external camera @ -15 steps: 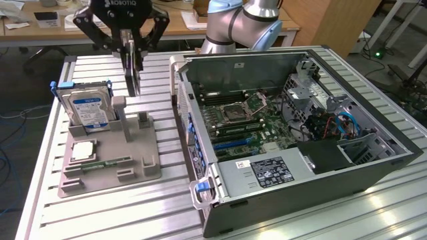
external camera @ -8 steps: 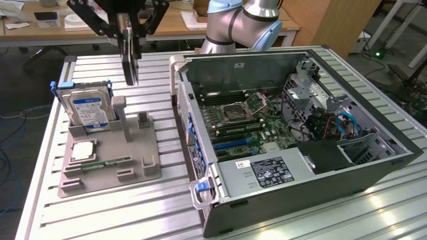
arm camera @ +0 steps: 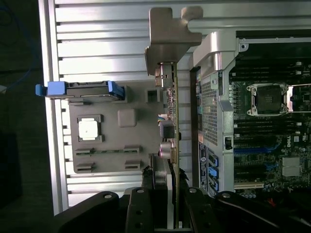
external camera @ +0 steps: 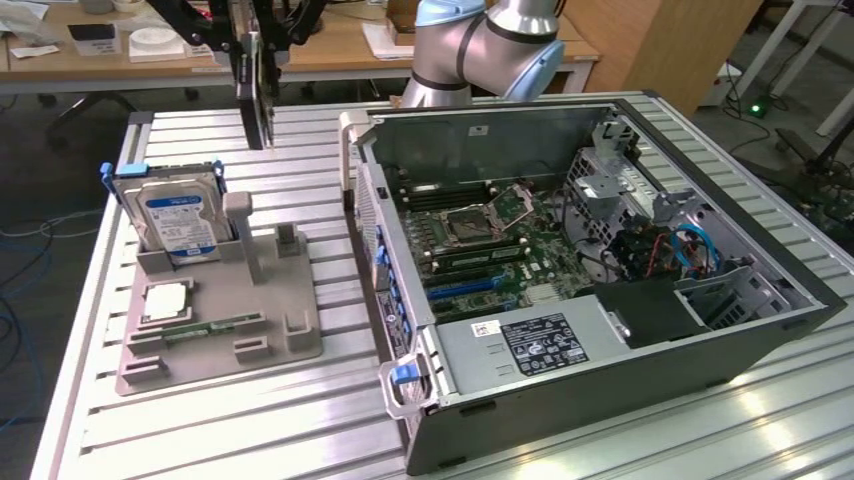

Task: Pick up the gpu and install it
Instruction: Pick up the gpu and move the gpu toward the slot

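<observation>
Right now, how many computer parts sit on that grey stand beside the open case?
3: the hard drive upright at one end of the grey stand, a square chip lying flat, a thin memory stick beside it. Something small could hide behind the drive.

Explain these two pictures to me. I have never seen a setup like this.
The grey-blue machine at the back is a robot arm. One picture comes from a camera standing off the arm. The other comes from a camera on its wrist, looking down past its hand. The hand is closed on the gpu, a thin dark card held on edge above the slatted metal table. On the table stands a grey holder carrying an upright hard drive, a square processor chip and a narrow memory stick. Beside it, on the exterior view's right, lies an open computer case with its green circuit board exposed.
</observation>
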You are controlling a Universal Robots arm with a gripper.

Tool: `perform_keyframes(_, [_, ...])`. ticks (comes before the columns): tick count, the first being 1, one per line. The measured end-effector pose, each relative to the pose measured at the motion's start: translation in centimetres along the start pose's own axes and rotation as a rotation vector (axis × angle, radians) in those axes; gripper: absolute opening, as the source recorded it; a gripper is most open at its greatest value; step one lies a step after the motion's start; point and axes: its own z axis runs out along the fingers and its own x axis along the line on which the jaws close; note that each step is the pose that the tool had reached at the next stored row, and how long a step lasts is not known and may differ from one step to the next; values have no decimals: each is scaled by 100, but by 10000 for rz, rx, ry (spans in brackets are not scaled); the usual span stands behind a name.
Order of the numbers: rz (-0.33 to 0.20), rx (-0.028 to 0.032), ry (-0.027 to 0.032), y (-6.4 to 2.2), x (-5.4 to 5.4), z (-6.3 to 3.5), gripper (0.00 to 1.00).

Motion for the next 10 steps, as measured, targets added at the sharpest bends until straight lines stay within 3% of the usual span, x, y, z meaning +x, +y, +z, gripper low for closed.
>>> perform_keyframes(10, [0,-1,-1,0,-4,1,29])
